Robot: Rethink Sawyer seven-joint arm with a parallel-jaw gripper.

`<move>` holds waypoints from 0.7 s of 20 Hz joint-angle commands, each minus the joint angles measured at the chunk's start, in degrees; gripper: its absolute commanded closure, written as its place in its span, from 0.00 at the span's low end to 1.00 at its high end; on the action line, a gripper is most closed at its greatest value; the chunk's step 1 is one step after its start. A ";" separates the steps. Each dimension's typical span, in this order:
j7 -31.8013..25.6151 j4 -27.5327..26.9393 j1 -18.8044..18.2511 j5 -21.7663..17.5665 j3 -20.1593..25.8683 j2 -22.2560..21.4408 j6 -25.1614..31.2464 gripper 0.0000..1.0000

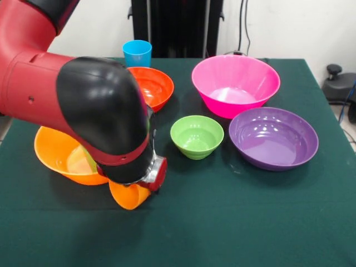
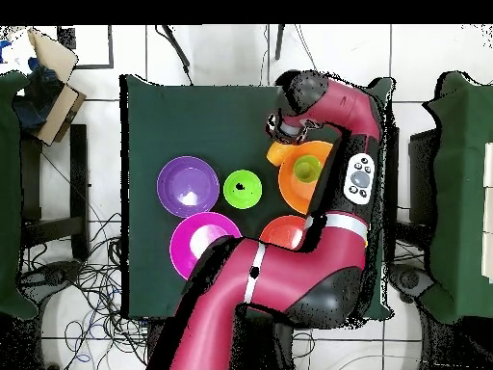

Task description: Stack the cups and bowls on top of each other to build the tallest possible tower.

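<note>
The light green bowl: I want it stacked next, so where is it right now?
In the front view the light green bowl sits upright on the green table near the middle, apart from the purple bowl on its right and in front of the pink bowl.

1. The arm (image 1: 67,100) is red with black joint covers and fills the left side of the front view, coming in from the top left corner.
2. Its thick red upper section slopes down to a large rounded black elbow cover, and from there the limb turns down toward the table.
3. A red ring with a silver collar sits at the wrist, low and close to the table.
4. The gripper (image 1: 146,186) is almost wholly hidden under the wrist; its state cannot be made out.
5. From overhead, the arm (image 2: 289,279) rises from the base, bends and ends in a black head.
</note>
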 commanded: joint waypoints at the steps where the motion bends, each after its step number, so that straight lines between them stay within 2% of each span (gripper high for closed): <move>1: -12.79 2.08 -1.09 -0.61 7.75 4.25 9.27 0.00; 5: -12.42 1.06 -0.94 -1.20 7.55 4.34 11.01 0.00; 9: -11.73 2.42 -0.72 -1.40 7.32 3.51 10.94 0.00; 14: -11.37 4.79 -0.01 -2.76 6.58 3.02 7.11 0.00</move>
